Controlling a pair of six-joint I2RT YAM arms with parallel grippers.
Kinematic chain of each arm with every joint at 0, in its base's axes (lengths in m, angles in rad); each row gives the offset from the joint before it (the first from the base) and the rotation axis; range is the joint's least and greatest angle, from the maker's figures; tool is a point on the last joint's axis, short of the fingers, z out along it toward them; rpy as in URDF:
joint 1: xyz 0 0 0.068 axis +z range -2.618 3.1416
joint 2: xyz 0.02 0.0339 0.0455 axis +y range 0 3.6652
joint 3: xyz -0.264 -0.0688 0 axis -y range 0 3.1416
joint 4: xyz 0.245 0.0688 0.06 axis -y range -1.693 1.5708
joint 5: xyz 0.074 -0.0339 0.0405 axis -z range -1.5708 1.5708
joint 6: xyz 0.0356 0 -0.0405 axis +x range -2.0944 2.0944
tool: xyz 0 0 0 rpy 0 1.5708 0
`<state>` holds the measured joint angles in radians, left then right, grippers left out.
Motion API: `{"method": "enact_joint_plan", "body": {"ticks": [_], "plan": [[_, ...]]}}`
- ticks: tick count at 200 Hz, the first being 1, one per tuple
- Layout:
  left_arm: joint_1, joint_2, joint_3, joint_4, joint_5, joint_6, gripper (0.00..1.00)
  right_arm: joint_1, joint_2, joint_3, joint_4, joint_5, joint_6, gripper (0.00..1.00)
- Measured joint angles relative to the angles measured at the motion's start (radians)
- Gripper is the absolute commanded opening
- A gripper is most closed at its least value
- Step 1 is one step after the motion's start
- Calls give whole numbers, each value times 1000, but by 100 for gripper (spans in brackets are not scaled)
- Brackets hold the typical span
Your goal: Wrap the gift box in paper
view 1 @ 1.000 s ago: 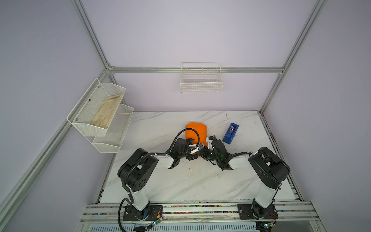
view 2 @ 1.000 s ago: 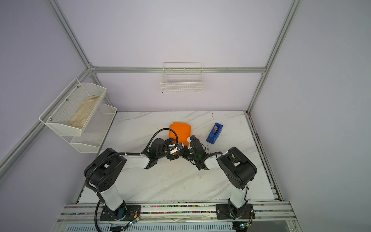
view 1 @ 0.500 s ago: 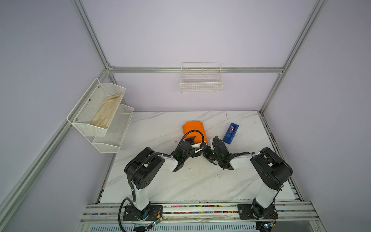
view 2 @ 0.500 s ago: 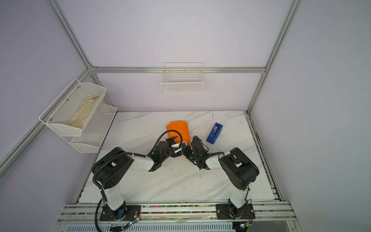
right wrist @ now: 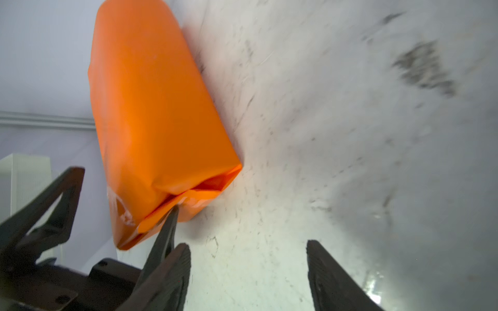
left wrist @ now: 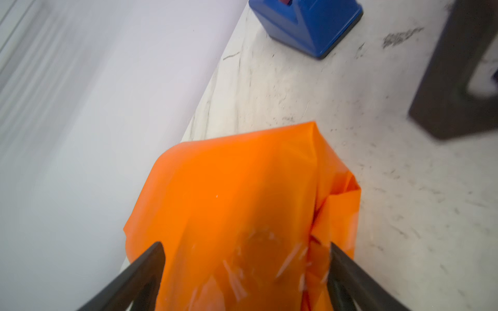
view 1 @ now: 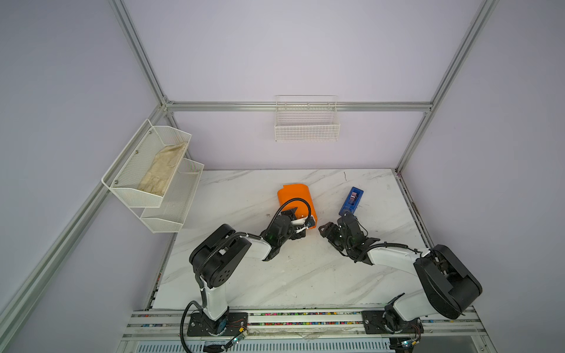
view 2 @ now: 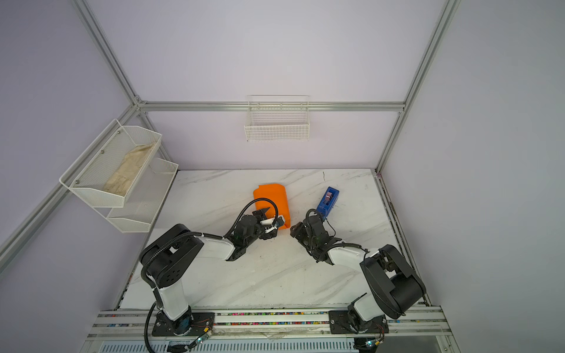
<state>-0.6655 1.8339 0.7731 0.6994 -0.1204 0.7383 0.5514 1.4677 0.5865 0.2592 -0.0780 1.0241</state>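
Left gripper [view 1: 302,217] spread wide, straddling near end of paper [view 1: 293,195] mid-frame, likely pinning loose flap; right gripper [view 1: 325,232] unclenched, empty, hovers just right of it.

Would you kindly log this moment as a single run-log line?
paper: wrapped into a parcel on table | left gripper: open, astride paper's near end | right gripper: open, empty, clear of paper

My two top views look steeply down from high above the paper [view 1: 292,191], sharing the whole desk [view 1: 305,275]. Both wrist cameras sit close to the paper, facing it from different sides.
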Motion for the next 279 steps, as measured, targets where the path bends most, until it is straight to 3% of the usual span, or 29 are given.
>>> {"method": "enact_joint_plan", "body": {"ticks": [35,57,110,151,198,227,241,257,279], "plan": [[4,-118,3,-176,1,-42,88,-21,6,-14,31,-82,-71,25],[4,-205,29,-293,17,-85,87,-21,57,-13,122,-181,-99,14],[13,-343,103,-485,30,-226,87,34,249,57,304,-361,-120,4],[48,-414,105,-584,16,-328,86,40,320,138,336,-314,-129,0],[80,-481,105,-631,-21,-439,87,9,402,200,319,-225,-142,0],[147,-461,143,-734,-53,-585,92,-33,326,189,190,-189,-167,1],[193,-402,227,-824,-54,-666,95,-62,248,190,126,-175,-188,12],[245,-306,356,-917,-24,-746,96,-107,188,217,93,-191,-235,34],[294,-193,505,-1011,41,-826,99,-154,234,337,71,-261,-301,54]]}}
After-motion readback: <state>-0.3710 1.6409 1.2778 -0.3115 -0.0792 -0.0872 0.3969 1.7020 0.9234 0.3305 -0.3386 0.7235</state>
